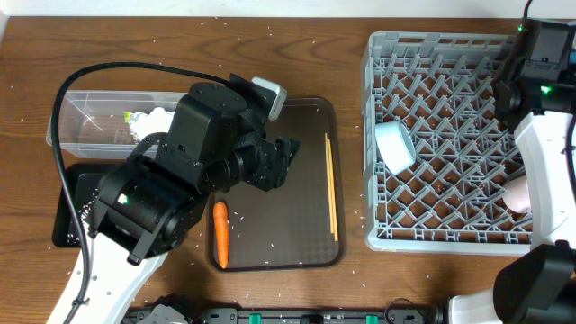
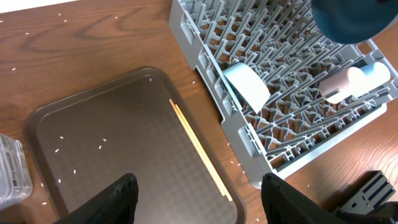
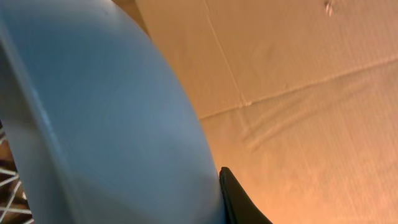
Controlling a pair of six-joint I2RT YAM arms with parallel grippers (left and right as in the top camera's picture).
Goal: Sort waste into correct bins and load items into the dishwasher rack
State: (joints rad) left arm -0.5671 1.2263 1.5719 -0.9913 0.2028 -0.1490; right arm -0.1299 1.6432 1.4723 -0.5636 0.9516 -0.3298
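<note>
My left gripper (image 2: 202, 208) hangs open over the brown serving tray (image 2: 112, 143) with nothing between its fingers. A pair of chopsticks (image 2: 199, 149) lies along that tray's right side. An orange carrot (image 1: 220, 234) rests near its front left. The grey dishwasher rack (image 1: 450, 229) holds a white bowl (image 1: 394, 146), a pinkish cup (image 2: 336, 88) and a light blue cup (image 2: 374, 73). My right gripper (image 3: 211, 193) is shut on the blue plate (image 3: 106, 112), one finger (image 3: 239, 202) pressed against its rim. From the left wrist view, the plate (image 2: 348, 18) hangs above the rack's far side.
A clear tub (image 1: 90, 112) holding white and yellow waste stands at the back left. A black tray (image 1: 70, 211) sits in front of it, partly under my left arm. Rice grains are scattered over the wooden table and the serving tray.
</note>
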